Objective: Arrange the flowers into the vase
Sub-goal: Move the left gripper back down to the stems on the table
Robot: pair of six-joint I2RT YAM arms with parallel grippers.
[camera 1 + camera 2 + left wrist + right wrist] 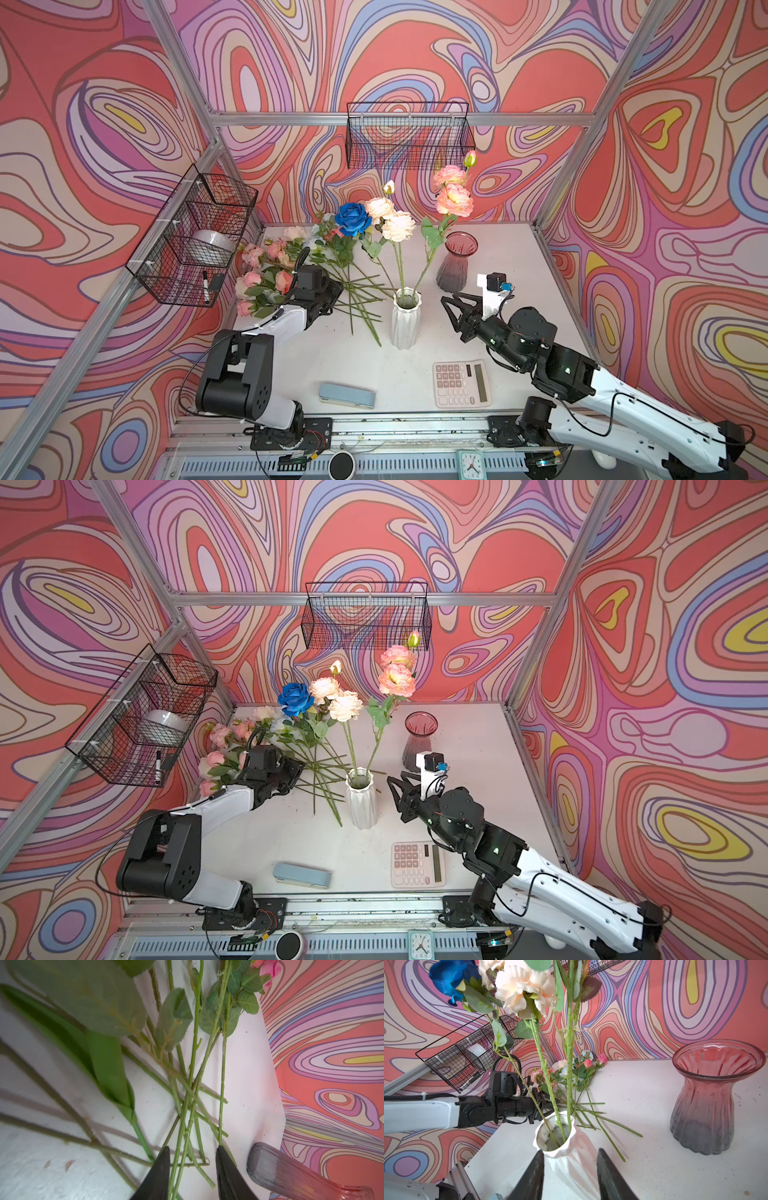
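While most of the flowers [266, 276] lie heaped at the far-L corner of the worktop [519, 257], pink and cream heads toward the wall and bare green stems [357, 291] fanning toward centre, three stand upright in a white vase [405, 328] mid-worktop. Those three are a deep blue rose [353, 219], a stem w/ cream heads [398, 225], and a taller stem w/ peach heads [454, 199] and a bud on top.

L arm [286, 320] extends over the heap. L jaws sit low over the loose stems, just L of the white vase. Via the L wrist cam, L jaws are parted w/ two thin stems [195, 1043] running through the gap. The gap is wider than the stems, so nothing is clamped.

R arm [631, 411] extends from the near-R side. R jaws point at the white vase from its R, near but not touching. Via the R wrist cam they're parted too, holding nothing, w/ the vase body showing beyond the tips.

A red vase [456, 262] of ribbed glass stands farther back, R of the white one and apart from it. Near the front edge lie a calculator [461, 383] and a pale blue case [347, 395]. Wire baskets hang on the L wall [195, 237] and back wall [409, 137].
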